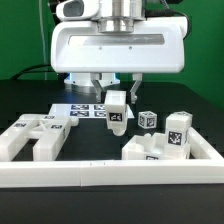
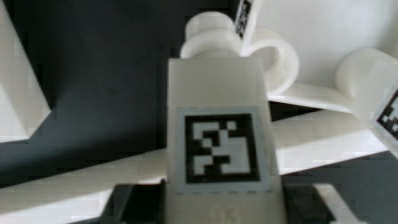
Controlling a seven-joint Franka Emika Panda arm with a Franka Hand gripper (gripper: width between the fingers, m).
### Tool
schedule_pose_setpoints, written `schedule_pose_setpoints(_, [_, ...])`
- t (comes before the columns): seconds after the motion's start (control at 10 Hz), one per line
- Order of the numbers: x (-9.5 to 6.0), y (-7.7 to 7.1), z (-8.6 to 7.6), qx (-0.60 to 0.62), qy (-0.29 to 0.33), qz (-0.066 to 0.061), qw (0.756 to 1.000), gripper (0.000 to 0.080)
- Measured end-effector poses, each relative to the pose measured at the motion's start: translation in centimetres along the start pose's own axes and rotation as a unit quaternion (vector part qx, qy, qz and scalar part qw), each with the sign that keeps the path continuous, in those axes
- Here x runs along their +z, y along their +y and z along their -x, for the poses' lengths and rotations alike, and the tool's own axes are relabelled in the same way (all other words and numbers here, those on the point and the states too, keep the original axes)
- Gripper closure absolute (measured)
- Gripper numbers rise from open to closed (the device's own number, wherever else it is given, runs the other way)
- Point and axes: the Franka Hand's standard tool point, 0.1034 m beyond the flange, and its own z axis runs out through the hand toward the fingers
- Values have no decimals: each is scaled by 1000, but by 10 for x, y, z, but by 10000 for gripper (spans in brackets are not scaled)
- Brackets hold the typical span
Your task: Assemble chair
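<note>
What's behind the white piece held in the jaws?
The marker board lies behind the piece, toward the exterior view's left. The piece covers the board's edge there; anything directly behind it is hidden.

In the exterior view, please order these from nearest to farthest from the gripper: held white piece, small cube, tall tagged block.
1. held white piece, clamped in the gripper.
2. small cube, to the exterior view's right.
3. tall tagged block, farthest right.

A white tagged leg (image 1: 117,110) hangs upright, clamped; a small cube (image 1: 148,118) sits near; a panel (image 1: 35,138) lies at the exterior view's left, blocky pieces (image 1: 165,140) at its right
</note>
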Motion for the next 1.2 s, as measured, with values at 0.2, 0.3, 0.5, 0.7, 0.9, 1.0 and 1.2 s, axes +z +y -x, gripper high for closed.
schedule_pose_setpoints(0.2, [-7,-7,-9,-3,7,-4,1000,509])
schedule_pose_setpoints(0.3, [-6,-6,-12,-3,22,-4,1000,508])
schedule_pose_setpoints(0.5, [-6,-6,-14,-4,36,-4,999,508])
schedule_pose_setpoints(0.7, [-7,-11,-12,-13,116,-2,993,508])
schedule_pose_setpoints(0.9, [-10,-18,-14,-22,156,-3,988,508])
schedule_pose_setpoints(1.0, [-7,-17,-12,-23,150,-1,988,508])
schedule_pose_setpoints(1.2, [-7,-18,-11,-24,150,-2,988,508])
